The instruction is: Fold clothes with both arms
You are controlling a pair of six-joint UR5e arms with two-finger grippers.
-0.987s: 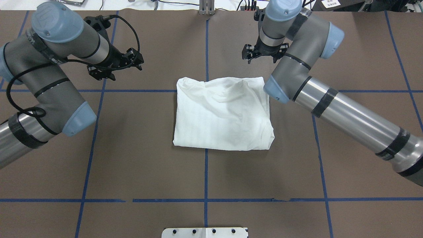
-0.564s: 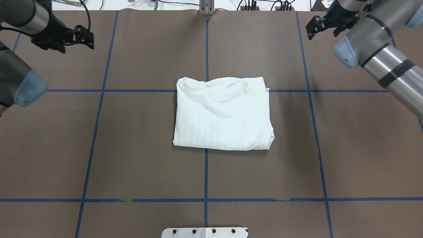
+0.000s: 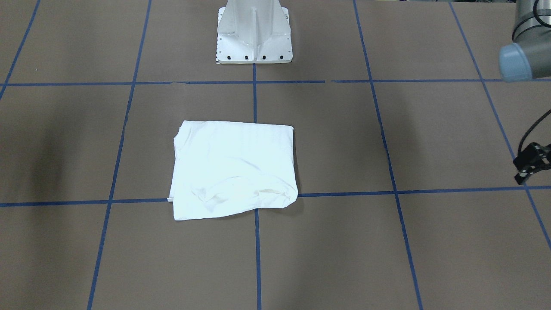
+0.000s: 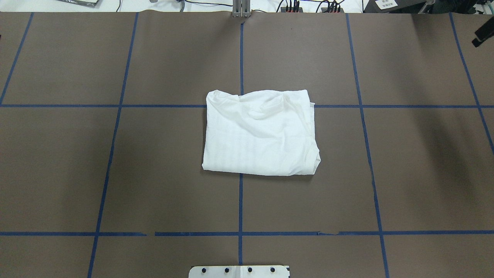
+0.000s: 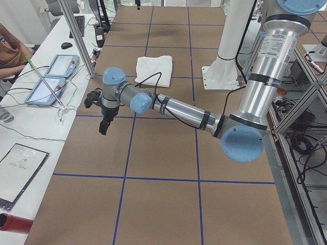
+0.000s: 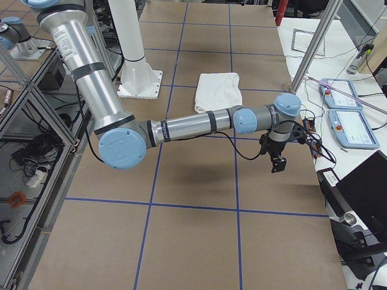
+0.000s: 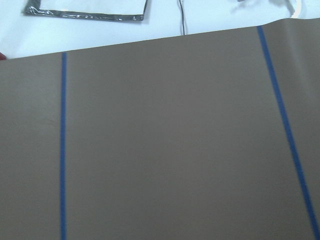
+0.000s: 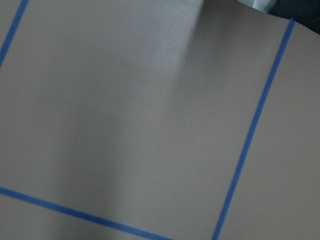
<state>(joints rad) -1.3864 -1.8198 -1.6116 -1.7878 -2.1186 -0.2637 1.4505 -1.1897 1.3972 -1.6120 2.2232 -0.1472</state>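
The white T-shirt (image 4: 260,133) lies folded into a rough rectangle at the table's middle, free of both arms; it also shows in the front-facing view (image 3: 232,170). No print, collar or label shows. My left gripper (image 3: 531,161) hangs at the table's left end, cut by the frame edge, and shows in the left side view (image 5: 104,122). My right gripper (image 4: 482,36) is a black scrap at the far right edge, and shows in the right side view (image 6: 277,162). Both are far from the shirt and hold nothing visible; they are open.
The white pedestal base (image 3: 254,34) stands on the robot's side of the shirt. Blue tape lines (image 4: 240,58) grid the brown table. Beyond the far edge is a white desk with tablets (image 5: 56,76), cables and metal posts (image 6: 317,42).
Both arms have swung outward from beside the shirt's far edge to the table's two ends, almost leaving the overhead view. The shirt has not moved.
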